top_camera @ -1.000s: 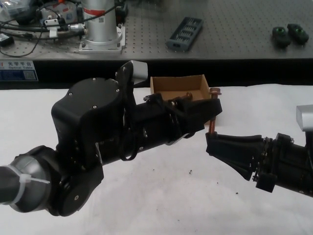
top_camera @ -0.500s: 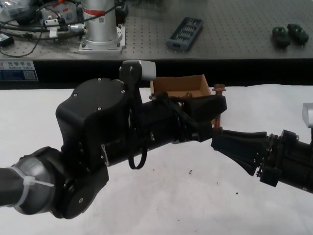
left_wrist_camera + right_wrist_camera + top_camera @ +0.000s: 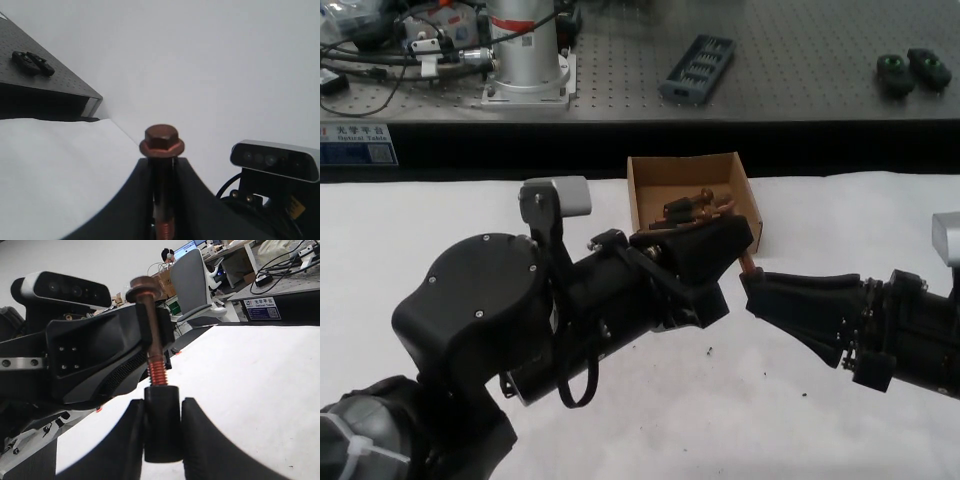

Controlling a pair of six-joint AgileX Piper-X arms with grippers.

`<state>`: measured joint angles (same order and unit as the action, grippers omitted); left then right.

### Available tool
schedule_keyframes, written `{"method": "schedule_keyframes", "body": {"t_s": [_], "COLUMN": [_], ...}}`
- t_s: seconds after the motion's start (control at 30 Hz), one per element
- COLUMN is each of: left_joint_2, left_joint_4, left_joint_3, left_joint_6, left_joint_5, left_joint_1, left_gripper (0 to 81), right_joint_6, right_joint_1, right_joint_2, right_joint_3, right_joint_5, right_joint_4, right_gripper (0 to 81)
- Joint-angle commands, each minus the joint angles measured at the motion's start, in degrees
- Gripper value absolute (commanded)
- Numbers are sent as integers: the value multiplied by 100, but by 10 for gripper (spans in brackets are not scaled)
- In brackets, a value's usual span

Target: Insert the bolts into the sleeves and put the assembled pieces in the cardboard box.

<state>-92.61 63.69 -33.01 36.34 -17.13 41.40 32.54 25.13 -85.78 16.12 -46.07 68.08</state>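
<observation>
**Q:** What does your left gripper (image 3: 162, 169) carry?
**A:** Item one: a copper bolt (image 3: 161, 143). The fingers are clamped on its shank, with the hex head clear above them.

**Q:** And your right gripper (image 3: 162, 412)?
**A:** Item two: a black sleeve (image 3: 162, 432), pinched between the fingers. The bolt's threaded end meets the sleeve's top.

**Q:** Location?
**A:** Near the cardboard box (image 3: 680, 176), which sits at the far edge of the bench's white cover (image 3: 420, 220). Assembled pieces (image 3: 700, 208) lie inside it.

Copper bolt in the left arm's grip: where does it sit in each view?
High view: bolt, a copper sliver between the two arms' tips, beside the cardboard box.
Left wrist view: bolt at centre, shank between the jaws.
Right wrist view: bolt mid-picture, threads at the black sleeve.
Shared landmark: the left gripper clamping it.
</observation>
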Motion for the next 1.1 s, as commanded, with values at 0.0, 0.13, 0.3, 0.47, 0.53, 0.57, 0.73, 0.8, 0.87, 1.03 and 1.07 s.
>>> {"method": "schedule_keyframes", "body": {"t_s": [0.0, 0.13, 0.3, 0.47, 0.53, 0.57, 0.73, 0.8, 0.87, 1.03, 1.07], "left_joint_2": [-1, -1, -1, -1, -1, -1, -1, -1, -1, -1, -1], "left_joint_4": [-100, -101, -101, -101, -101, -101, -80, 86, 337, 436, 345], "left_joint_3": [103, 103, 103, 103, 103, 103, 103, 103, 103, 113, 113], "left_joint_6": [55, 146, 197, 100, 97, 97, 97, 105, 94, 97, 97], "left_joint_5": [-43, -615, -1014, -1212, -1252, -1390, -2121, -2080, -2030, -1915, -1952], "left_joint_1": [-5, -5, -5, -16, -59, -74, -71, -92, -154, -533, -612], "left_gripper": [6, 6, 1, 245, 393, 459, 480, 474, 474, 474, 474], "right_joint_6": [131, 131, 131, 179, 178, 178, 178, 178, 178, 116, 92], "right_joint_1": [-115, -104, -104, -104, -156, -169, -167, -167, -167, -167, -167], "right_joint_2": [65, 65, 65, 65, 65, 65, 65, 65, 65, 65, 65], "right_joint_3": [65, 65, 65, 65, 65, 65, 65, 65, 65, 65, 65], "right_joint_5": [545, 534, 234, -148, -303, -359, -366, -366, -366, -332, -332], "right_joint_4": [261, 261, 261, 261, 261, 261, 261, 261, 261, 522, 688], "right_gripper": [134, 134, 134, 134, 134, 134, 134, 134, 134, 134, 134]}}
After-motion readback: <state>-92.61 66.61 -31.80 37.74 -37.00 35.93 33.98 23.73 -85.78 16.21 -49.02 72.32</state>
